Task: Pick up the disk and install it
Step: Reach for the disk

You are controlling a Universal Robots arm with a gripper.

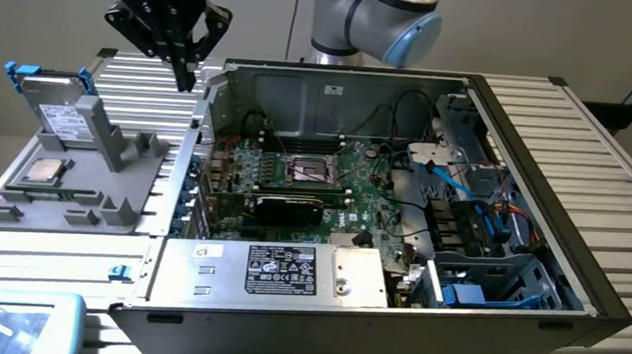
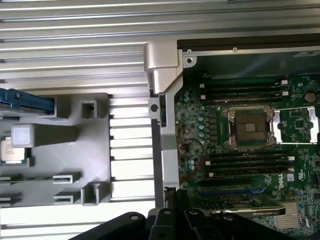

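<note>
The disk stands on edge in a grey holder at the exterior view's left. It is silver-grey with a white label and a blue carrier around it. In the wrist view the blue carrier edge of the disk shows beside the grey holder. My gripper hangs above the slatted table, between the disk and the open computer case. Its black fingers are shut to a point with nothing between them. The gripper hangs over the case's side wall in the wrist view.
A small silver CPU chip lies in the holder below the disk. Inside the case are the green motherboard, a silver box with a black label and a drive cage with blue parts. A blue-rimmed screen corner sits at the front.
</note>
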